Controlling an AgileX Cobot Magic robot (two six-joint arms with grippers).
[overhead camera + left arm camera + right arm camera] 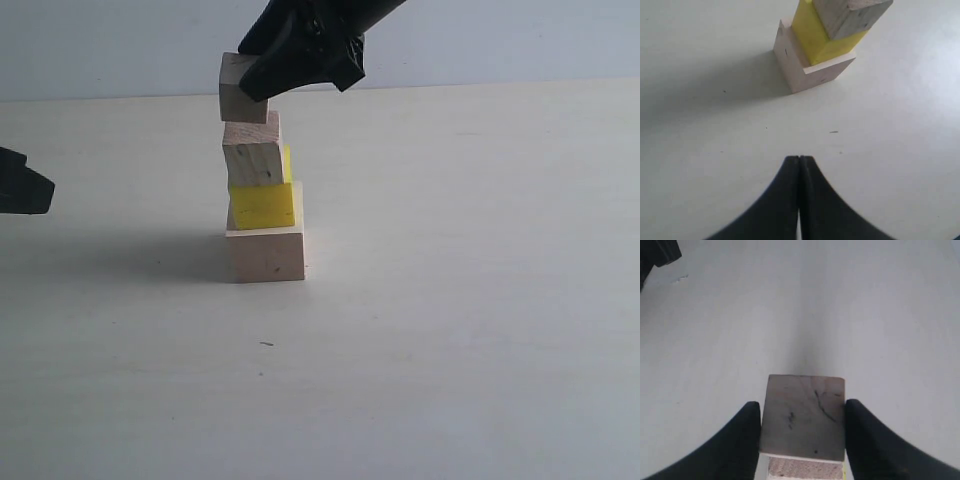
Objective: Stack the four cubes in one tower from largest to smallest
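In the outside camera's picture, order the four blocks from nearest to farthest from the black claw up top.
1. Smallest pale wooden cube, held in the right gripper, on top.
2. Medium pale wooden cube, just beneath.
3. Bright yellow cube, third down.
4. Largest pale wooden cube, at the bottom.

A pale, off-white surface (480,300) fills most of the exterior view, smooth and matte. Its far edge runs straight across and meets a plain light blue-grey wall (120,45). A soft grey shadow (130,255) lies on the surface. Two small dark specks sit farther from the far edge than the shadow.
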